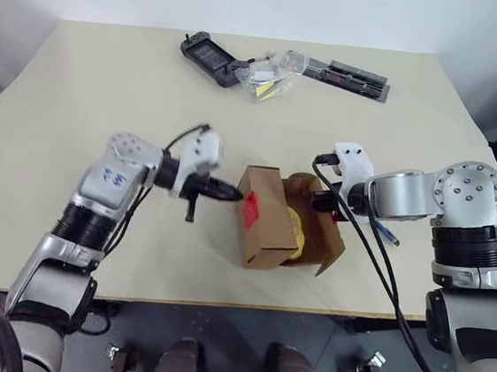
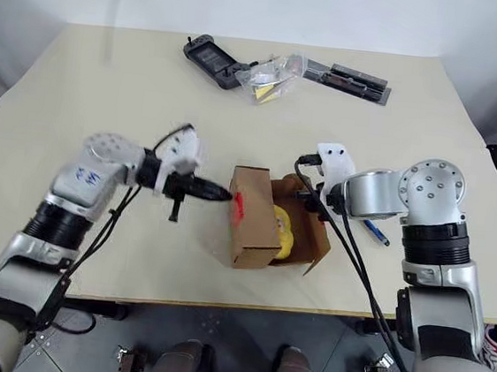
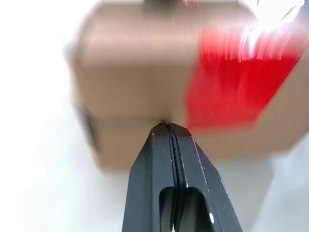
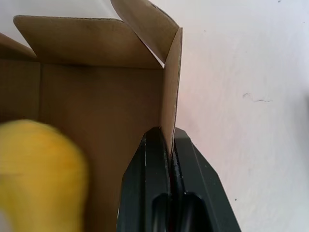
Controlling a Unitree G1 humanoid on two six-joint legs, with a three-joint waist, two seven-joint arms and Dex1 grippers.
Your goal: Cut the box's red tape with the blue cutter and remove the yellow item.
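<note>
The box (image 1: pixel 267 216) lies on its side near the front edge of the table (image 1: pixel 78 115), its flaps open toward the robot's right, and the yellow item (image 1: pixel 293 231) sits inside the opening, partly out past the carton's edge. The red tape (image 1: pixel 250 208) is on the face turned toward the left gripper (image 1: pixel 233 193), whose fingers are pressed together with their tips at or just short of that face; the blurred left wrist view leaves actual contact unclear. The right gripper (image 4: pixel 169 137) is pinched on the edge of one open flap of the box, seen clearly in the right wrist view. The blue cutter (image 1: pixel 384 232) lies on the table just to the near side of the right wrist, much of it in plain view. At the far side of the pale beige table rest a dark handheld device (image 1: pixel 210 58), a clear plastic bag (image 1: pixel 273 78) with yellowish bits, and a flat black tool strip (image 1: pixel 349 77). A white wall stands behind the table. No readable writing shows.
</note>
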